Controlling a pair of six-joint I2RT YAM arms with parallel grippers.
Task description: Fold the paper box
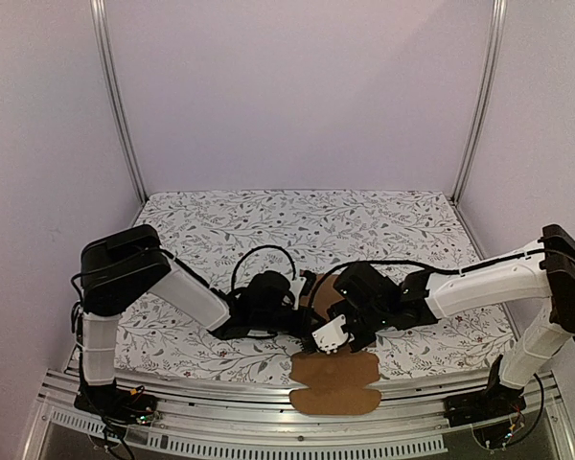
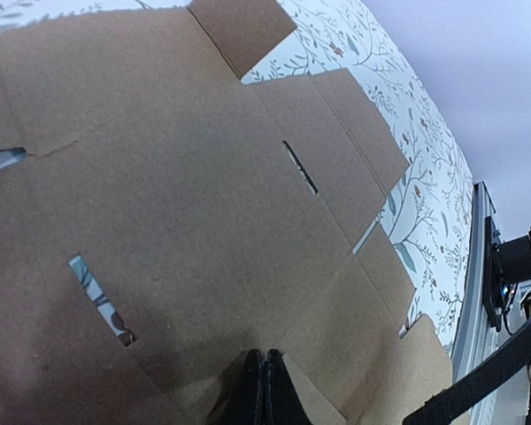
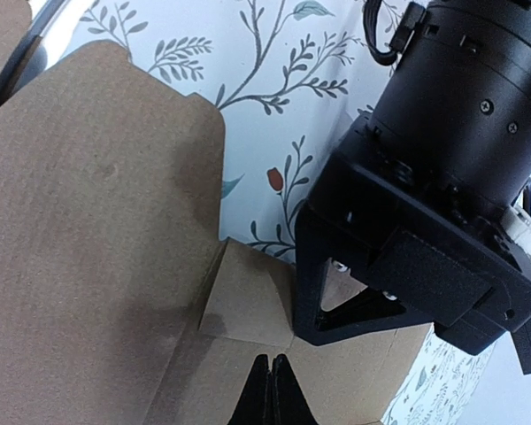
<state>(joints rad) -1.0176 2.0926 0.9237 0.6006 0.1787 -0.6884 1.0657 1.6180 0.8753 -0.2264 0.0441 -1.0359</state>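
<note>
Two grippers share one flat box (image 2: 186, 221), so each should press along a crease, not across a panel. Left gripper (image 2: 264, 390): fingers closed tip to tip, nothing seen held, the sheet spreading ahead and to both sides of them. Right gripper (image 3: 270, 390): closed likewise, seemingly empty, a small creased flap (image 3: 248, 305) just ahead of its tips.

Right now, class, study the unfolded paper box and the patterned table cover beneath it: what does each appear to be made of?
Paper box: thin brown cardboard, matte and unprinted; it shows a fibrous, speckled surface, cut slots and crease lines. Table cover: probably printed cloth or vinyl, pale with a leaf-and-vine pattern and little sheen; no weave is visible to settle which.
</note>
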